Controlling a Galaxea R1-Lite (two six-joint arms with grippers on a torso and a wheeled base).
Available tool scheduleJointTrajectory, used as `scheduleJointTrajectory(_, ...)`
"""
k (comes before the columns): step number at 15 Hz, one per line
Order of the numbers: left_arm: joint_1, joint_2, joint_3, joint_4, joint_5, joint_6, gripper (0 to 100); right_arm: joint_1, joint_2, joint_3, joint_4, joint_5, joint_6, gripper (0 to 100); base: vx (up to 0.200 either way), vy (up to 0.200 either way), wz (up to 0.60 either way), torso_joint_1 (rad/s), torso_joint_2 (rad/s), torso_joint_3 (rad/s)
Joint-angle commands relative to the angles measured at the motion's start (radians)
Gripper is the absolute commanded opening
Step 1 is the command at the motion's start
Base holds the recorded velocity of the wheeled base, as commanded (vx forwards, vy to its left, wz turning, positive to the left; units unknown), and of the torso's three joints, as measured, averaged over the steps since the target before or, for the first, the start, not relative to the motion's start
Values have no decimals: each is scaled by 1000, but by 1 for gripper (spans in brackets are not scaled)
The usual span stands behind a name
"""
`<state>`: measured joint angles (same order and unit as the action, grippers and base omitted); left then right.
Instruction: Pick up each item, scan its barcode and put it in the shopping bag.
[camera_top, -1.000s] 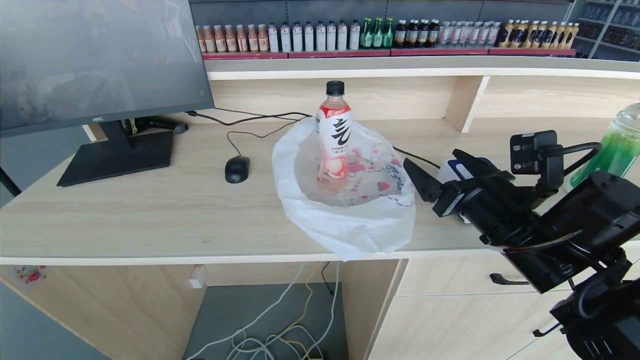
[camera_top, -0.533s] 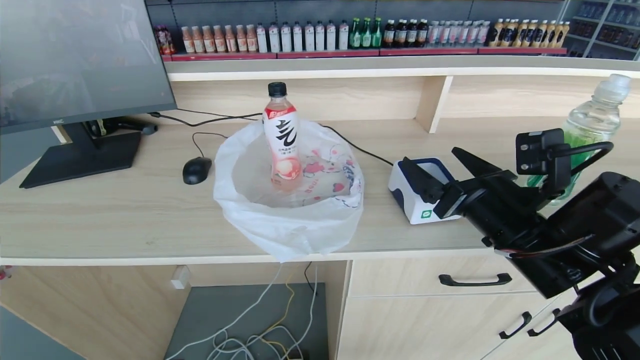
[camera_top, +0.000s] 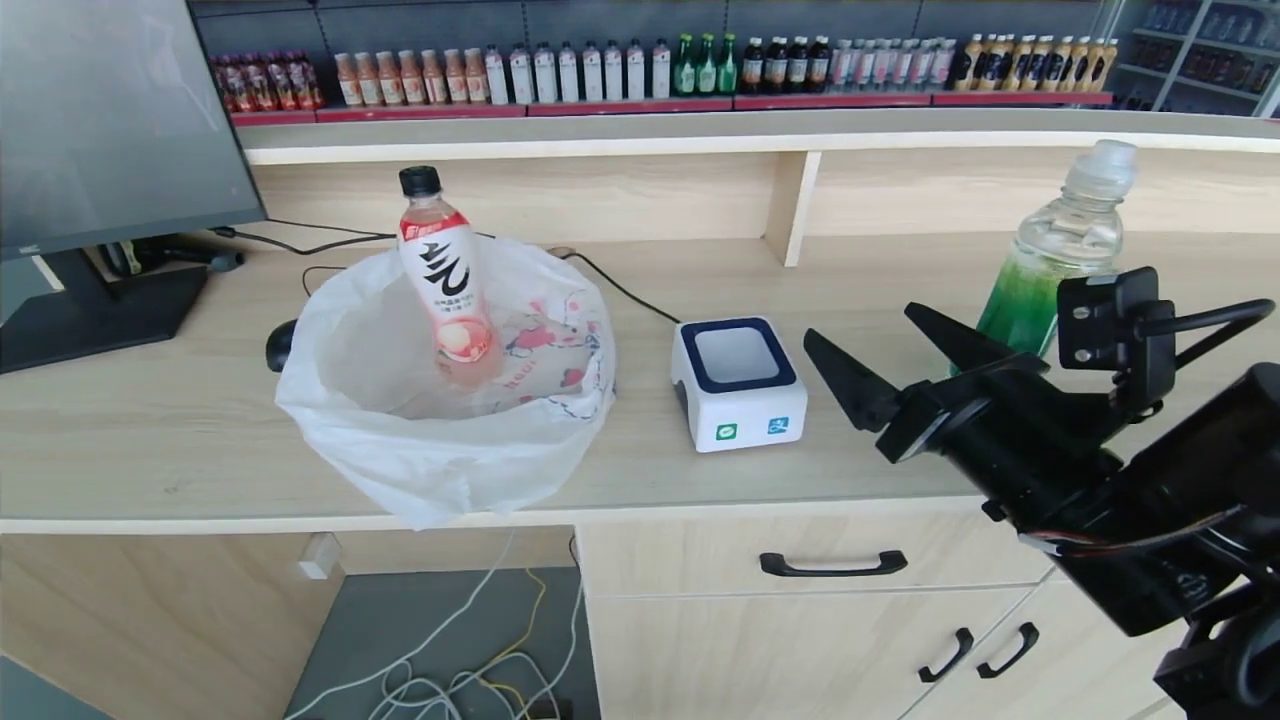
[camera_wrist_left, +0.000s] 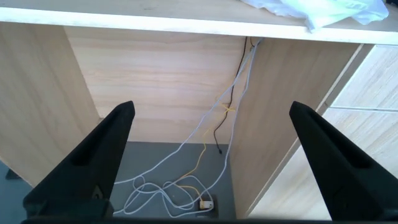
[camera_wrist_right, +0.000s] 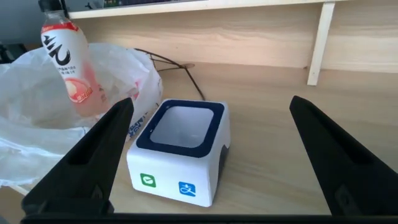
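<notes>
One peach drink bottle stands in the shopping bag, which we count as done. The green bottle waits on the worktop beyond the scanner, apparently unscanned. Our right claw hovers near it, spread and empty; our left claw gapes below the worktop's edge.

Pale wood checkout counter before me.
A drinks shelf runs along the top of the frame, a dark monitor upper left, black-handled drawers lower right, loose cables bottom centre.
</notes>
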<state>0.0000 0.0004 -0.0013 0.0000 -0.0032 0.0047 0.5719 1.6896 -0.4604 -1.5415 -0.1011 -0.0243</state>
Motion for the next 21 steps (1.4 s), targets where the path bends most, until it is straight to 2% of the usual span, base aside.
scheduleJointTrajectory(1, 0, 0, 0, 0, 0, 0, 100, 0, -5, 3, 0, 0, 1, 100, 0, -200, 0, -2, 7, 7)
scheduleJointTrajectory(12, 0, 0, 0, 0, 0, -6, 100, 0, 2, 39, 0, -2, 7, 100, 0, -200, 0, 3, 2, 1)
scheduleJointTrajectory(16, 0, 0, 1, 0, 0, -6, 100, -6, 50, 6, -8, -17, 4, 100, 0, 0, 0, 0, 0, 0)
scheduleJointTrajectory(17, 0, 0, 0, 0, 0, -5, 100, -21, 67, -60, -3, -48, -16, 100, 0, 0, 0, 0, 0, 0)
scheduleJointTrajectory(21, 0, 0, 0, 0, 0, 0, 100, -10, 96, -55, -3, -62, -40, 100, 0, 0, 0, 0, 0, 0)
